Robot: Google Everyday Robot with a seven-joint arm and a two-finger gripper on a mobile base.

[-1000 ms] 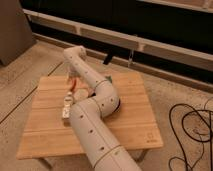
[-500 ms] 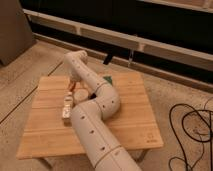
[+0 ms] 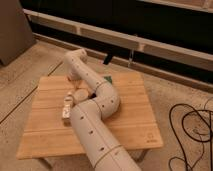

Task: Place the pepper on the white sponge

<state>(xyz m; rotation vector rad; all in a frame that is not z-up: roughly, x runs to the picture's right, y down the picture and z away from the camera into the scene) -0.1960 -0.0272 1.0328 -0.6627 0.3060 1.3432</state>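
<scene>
Now the tool (image 3: 73, 88) sits low over the left half of the wooden counter (image 3: 131, 119), just past the far end of the white sponge (image 3: 66, 111) and beside a round beige cup (image 3: 80, 94). Its fingers are pressed together. The wrist hides most of them, so it cannot be told whether they pinch anything.

The pepper (image 3: 69, 96) shows only as a small reddish spot at the tool's left edge, a clear gap beyond the sponge's far end. The pepper does not touch the sponge.

Compared with a second ago, the wrist has come down. Back then the tool hung over much the same place, with the orange spot beneath it and close to the sponge's far end. Half a second ago the spot was still close to the sponge's end, nearer than it shows now.

The sponge lies lengthwise in the same place as before, and the cup has not shifted. The white arm (image 3: 96, 131) rises from the bottom edge, bends at its elbow over the middle of the counter and reaches back to the left. A small green thing (image 3: 108, 78) peeks out behind the elbow, as earlier. Black cables (image 3: 193, 128) lie on the floor (image 3: 20, 75) to the right.
</scene>
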